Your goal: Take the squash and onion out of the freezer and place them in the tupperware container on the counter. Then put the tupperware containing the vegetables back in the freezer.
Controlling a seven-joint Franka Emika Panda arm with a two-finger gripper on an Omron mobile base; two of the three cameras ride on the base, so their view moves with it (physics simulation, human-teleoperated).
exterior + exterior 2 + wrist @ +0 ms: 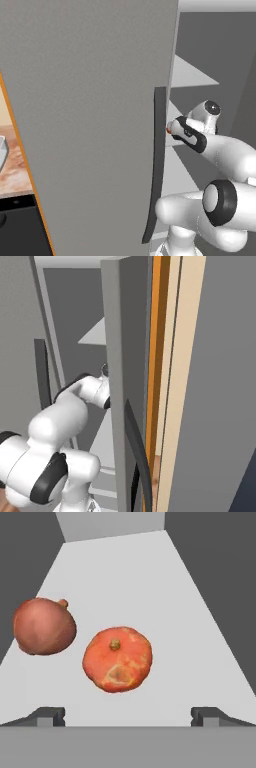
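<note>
Inside the freezer [90,125], the tool [128,714] hangs above a pale shelf [150,577] with its jaws spread wide and nothing between them. Just ahead of the tool lies the squash [117,659], orange, stem up; the onion [44,626] sits beside the squash, apart from it. This looks like the first pick. The next move calls for descending over the squash and closing. No tupperware can be made out.

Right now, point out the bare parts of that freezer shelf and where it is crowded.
Hand view: the shelf is bare along its right side, between the squash and the dark right wall, and across the far end toward the back wall. The near left is crowded: the onion sits by the left wall, squash close beside it.
</note>
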